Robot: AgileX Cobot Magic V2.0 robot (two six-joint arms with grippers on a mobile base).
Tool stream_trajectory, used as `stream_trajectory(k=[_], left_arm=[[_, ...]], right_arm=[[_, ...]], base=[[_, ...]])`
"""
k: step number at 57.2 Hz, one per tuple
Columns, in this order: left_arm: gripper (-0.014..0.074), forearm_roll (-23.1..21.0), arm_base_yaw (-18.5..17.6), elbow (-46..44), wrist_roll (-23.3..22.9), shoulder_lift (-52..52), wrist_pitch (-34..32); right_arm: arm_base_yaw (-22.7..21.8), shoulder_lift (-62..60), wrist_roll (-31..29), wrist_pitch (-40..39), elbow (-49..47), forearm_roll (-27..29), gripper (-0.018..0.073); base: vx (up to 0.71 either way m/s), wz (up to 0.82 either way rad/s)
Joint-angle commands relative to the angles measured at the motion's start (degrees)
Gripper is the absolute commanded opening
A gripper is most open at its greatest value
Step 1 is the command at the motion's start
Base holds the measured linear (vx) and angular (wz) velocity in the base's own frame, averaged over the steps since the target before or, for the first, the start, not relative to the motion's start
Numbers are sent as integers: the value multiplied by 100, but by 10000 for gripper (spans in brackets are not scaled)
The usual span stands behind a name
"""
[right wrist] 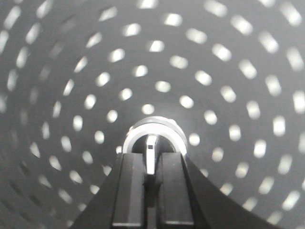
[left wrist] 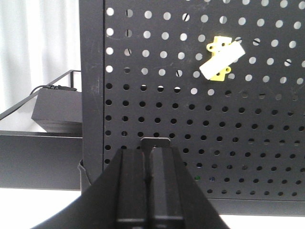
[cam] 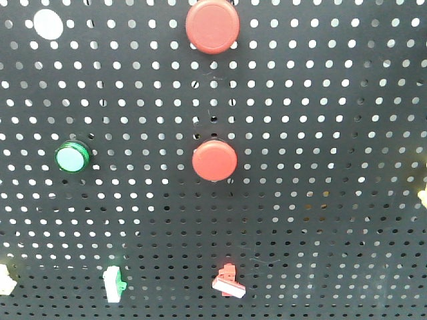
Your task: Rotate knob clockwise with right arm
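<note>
In the right wrist view, the knob (right wrist: 151, 143) has a silver ring and a narrow pale handle standing upright on the black perforated panel (right wrist: 71, 67). My right gripper (right wrist: 151, 157) is shut on the handle, with one black finger on each side. The panel around it looks blurred in a circular way. My left gripper (left wrist: 149, 151) is shut and empty, close to the lower left corner of a perforated panel (left wrist: 143, 102). Neither gripper shows in the front view.
The front view shows two red push buttons (cam: 212, 25) (cam: 214, 160), a green button (cam: 71, 157), a green-white switch (cam: 113, 284) and a red-white switch (cam: 229, 283) on the panel. A yellow-white switch (left wrist: 220, 59) shows in the left wrist view. A black box (left wrist: 57, 112) lies left of the panel.
</note>
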Motion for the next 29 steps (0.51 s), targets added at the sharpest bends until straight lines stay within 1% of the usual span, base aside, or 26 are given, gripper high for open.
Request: stream_trajectory(k=[1,4,15,23,26,29], left_arm=[[-6,-45,11,75,-55,1,-473],[-6,-45,11,75,-55,1,-473],[-6,-45,11,75,-55,1,-473],[-6,-45,11,75,-55,1,-473],[-6,-45,11,75,-55,1,-473],[-6,-45,11,75,-55,1,-473]], right_arm=[[-1,231,1179,-588,-117,-10,-10],[-1,231,1834,-588,-117,-10,-10],[-1,231,4618,-621,-124,-10,-10],[-1,231,6446,-753,-124,-10,-10],[-1,231,7017,-841,-124,-10,-10],[-1,231,7457,-964,-124,-16,-10]], base=[[0,0],[0,0],[0,0],[0,0],[0,0],[0,0]])
